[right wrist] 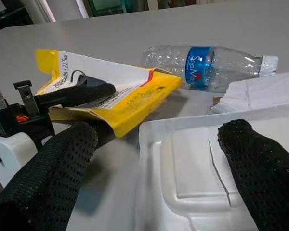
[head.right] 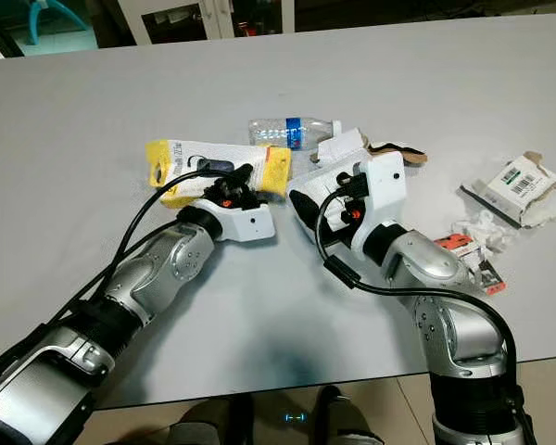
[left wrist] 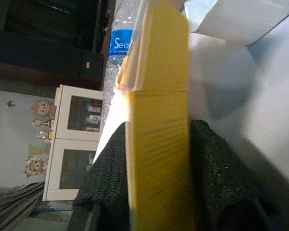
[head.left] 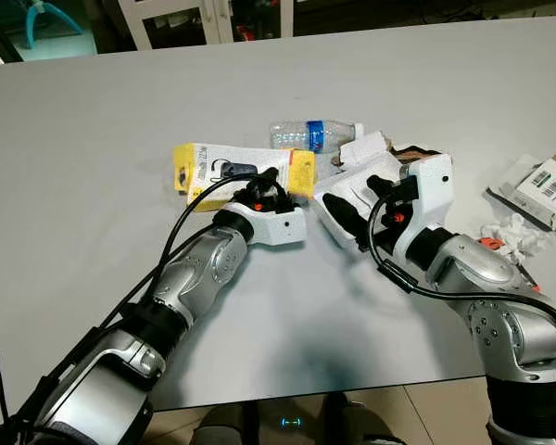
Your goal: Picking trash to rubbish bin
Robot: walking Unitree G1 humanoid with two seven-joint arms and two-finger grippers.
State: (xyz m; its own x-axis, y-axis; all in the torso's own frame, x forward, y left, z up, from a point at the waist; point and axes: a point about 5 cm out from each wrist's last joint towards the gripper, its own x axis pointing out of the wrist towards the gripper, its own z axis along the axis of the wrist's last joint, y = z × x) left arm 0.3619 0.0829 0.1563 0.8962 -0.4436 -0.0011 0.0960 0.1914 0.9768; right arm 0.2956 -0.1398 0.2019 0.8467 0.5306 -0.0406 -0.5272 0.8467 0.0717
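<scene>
Grey desk (head.left: 93, 167) runs wide under a clutter of trash, with white cabinets beyond its far edge. At the middle lies the yellow carton (head.left: 246, 171), flat, its long axis across the robot's front; the left claw (head.left: 264, 192) is clamped on its near edge, one black finger either side of the card in the left wrist view. Just past that claw rests the clear water bottle (head.left: 313, 134), also lying crosswise. Beside the left claw, the right claw (head.left: 345, 215) stands spread wide over the white plastic tray (right wrist: 202, 168), gripping nothing. Well off to the right claw's outer side sit a torn labelled box (head.left: 545, 188) and crumpled paper (head.left: 508, 234). Bare desk lies open nearer the left arm, so lifting the carton looks unobstructed
</scene>
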